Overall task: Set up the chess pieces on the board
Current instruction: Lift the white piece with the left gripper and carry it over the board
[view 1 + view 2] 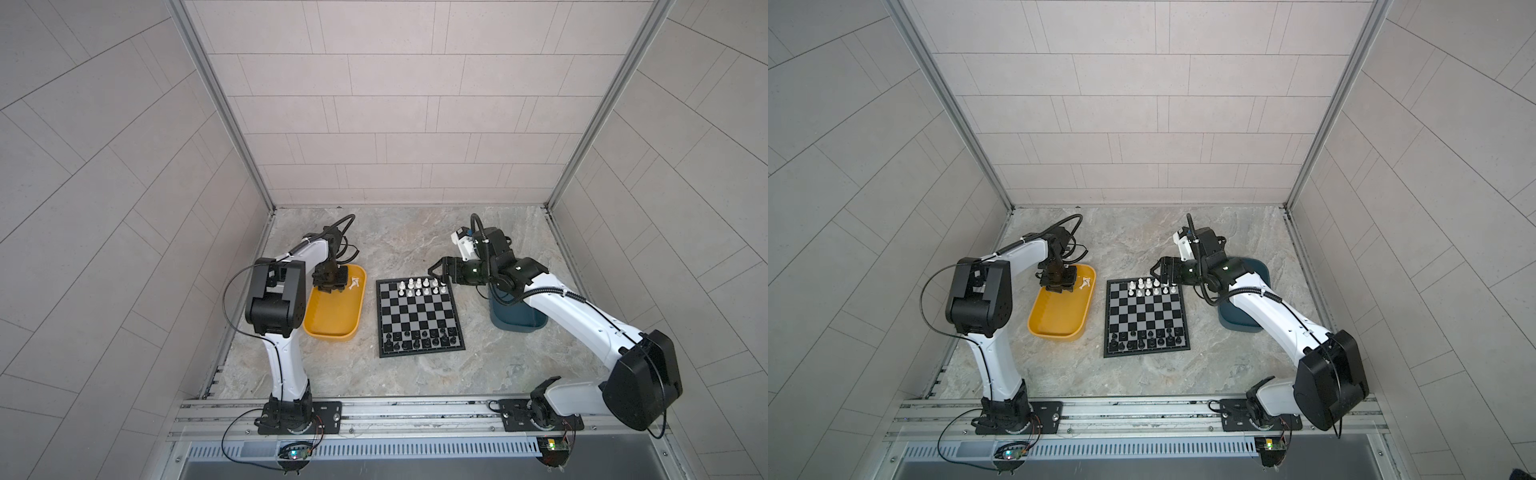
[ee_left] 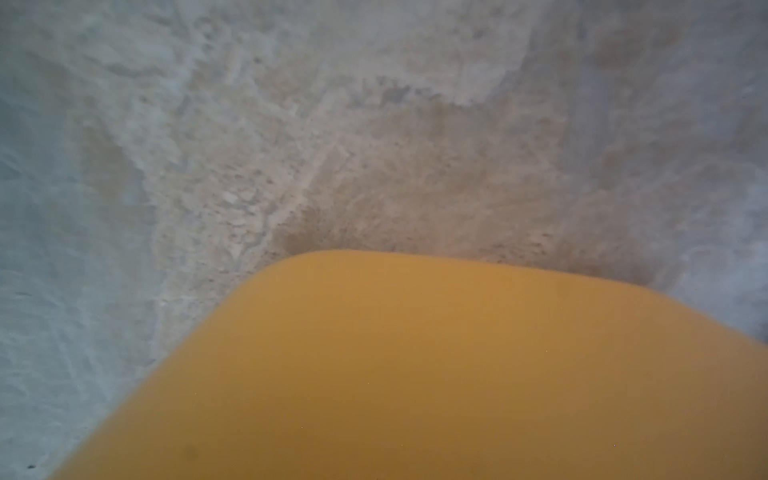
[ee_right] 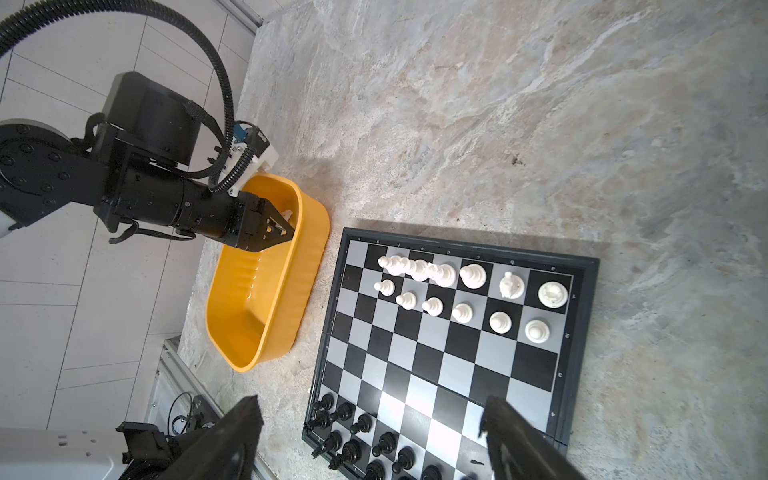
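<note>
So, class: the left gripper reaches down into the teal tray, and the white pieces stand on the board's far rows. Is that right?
Not quite. The left gripper reaches down into the yellow tray, not a teal one, as the right wrist view shows. The white pieces do stand on the far rows of the board.

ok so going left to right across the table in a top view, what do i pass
yellow tray → board → teal tray
</note>
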